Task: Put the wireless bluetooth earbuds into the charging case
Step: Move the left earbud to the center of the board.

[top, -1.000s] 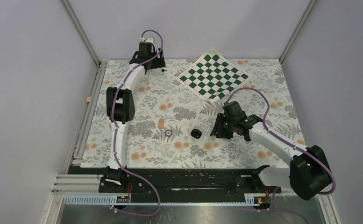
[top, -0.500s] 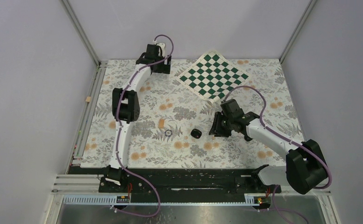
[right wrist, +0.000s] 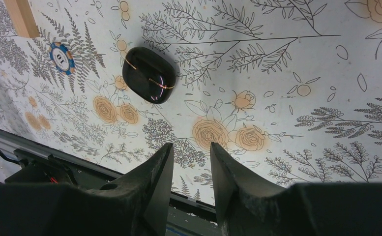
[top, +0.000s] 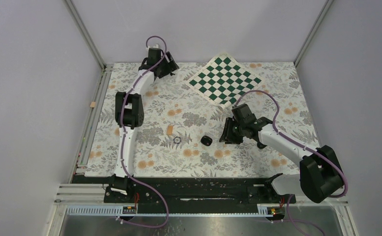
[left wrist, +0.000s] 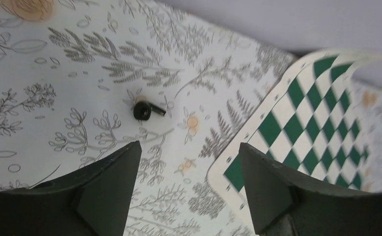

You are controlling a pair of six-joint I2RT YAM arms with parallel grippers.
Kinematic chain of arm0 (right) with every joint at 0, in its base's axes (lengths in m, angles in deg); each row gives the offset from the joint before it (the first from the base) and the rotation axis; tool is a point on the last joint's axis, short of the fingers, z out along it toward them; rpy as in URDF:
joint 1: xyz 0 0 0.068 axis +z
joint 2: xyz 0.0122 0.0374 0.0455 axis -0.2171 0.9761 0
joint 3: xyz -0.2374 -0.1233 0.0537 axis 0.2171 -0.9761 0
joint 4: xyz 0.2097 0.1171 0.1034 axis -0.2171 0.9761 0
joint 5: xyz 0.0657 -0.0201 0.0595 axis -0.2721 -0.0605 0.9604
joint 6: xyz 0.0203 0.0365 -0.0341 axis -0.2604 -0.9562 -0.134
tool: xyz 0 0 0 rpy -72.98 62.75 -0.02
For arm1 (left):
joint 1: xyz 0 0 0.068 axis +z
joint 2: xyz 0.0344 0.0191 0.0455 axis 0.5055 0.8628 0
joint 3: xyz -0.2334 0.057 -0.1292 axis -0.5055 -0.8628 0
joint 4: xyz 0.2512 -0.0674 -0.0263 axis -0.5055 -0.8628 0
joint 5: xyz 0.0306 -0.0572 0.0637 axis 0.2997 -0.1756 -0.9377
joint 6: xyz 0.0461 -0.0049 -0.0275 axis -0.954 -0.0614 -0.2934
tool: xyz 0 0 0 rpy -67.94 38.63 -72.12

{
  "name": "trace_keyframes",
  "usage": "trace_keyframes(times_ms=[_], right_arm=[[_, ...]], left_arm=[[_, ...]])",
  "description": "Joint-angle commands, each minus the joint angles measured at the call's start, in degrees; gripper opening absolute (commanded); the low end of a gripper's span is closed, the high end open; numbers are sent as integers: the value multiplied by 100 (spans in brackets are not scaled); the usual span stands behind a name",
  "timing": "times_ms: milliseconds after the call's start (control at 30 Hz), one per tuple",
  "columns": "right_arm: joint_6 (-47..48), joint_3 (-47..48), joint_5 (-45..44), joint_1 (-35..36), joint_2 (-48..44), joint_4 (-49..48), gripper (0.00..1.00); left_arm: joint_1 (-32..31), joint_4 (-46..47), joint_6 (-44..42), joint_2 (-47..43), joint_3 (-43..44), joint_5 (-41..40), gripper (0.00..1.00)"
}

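Floral cloth under everything. Earbud lying loose near checkered mat, below wide-open, empty left gripper. Charging case well nearside of mat, apparently lidded shut, ahead of narrowly parted, empty right gripper. Risk: off-centre pinch squirting that glossy earbud away.

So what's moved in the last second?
The left gripper swung right along the far edge, then partway back; it is open, an earbud lying loose ahead of it. The right gripper edged left toward the case. Nothing gripped or released; case, ring, strip unmoved.
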State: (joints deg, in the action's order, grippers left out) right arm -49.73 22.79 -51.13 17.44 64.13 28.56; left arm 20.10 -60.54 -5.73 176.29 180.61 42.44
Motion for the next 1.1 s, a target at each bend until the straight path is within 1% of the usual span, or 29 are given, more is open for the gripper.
trace_keyframes(times_ms=[0, 67, 100, 200, 333, 400, 500, 633, 800, 900, 1067], right_arm=[[63, 230, 57, -36, -53, -28, 41], [97, 258, 36, -36, -54, 24, 41], [97, 248, 19, -36, -53, 45, 41], [130, 273, 41, -45, 2, 35, 41], [164, 392, 161, -65, 131, 48, 40], [198, 430, 156, -67, 139, 85, 40], [231, 445, 126, -87, 91, 146, 40], [255, 449, 125, -130, 84, 163, 40], [263, 463, 162, -141, 137, 164, 40], [252, 438, 160, -146, 106, 167, 40], [253, 443, 168, -150, 99, 162, 40]], left_arm=[[32, 1077, 1365, 43, 207, -512, 72], [69, 1514, 1546, -59, -104, -748, 72], [88, 1612, 1612, -42, -111, -810, 72], [144, 1592, 1895, 386, 418, -656, 71], [164, 2000, 2682, 850, 659, -362, 70], [158, 2119, 2897, 967, 648, -357, 70], [155, 2243, 3005, 924, 434, -585, 70], [169, 2301, 3038, 920, 366, -610, 71], [170, 2606, 3207, 925, 72, -284, 70], [169, 2572, 3238, 926, -13, -59, 70], [136, 2785, 3308, 729, -488, 234, 70]])
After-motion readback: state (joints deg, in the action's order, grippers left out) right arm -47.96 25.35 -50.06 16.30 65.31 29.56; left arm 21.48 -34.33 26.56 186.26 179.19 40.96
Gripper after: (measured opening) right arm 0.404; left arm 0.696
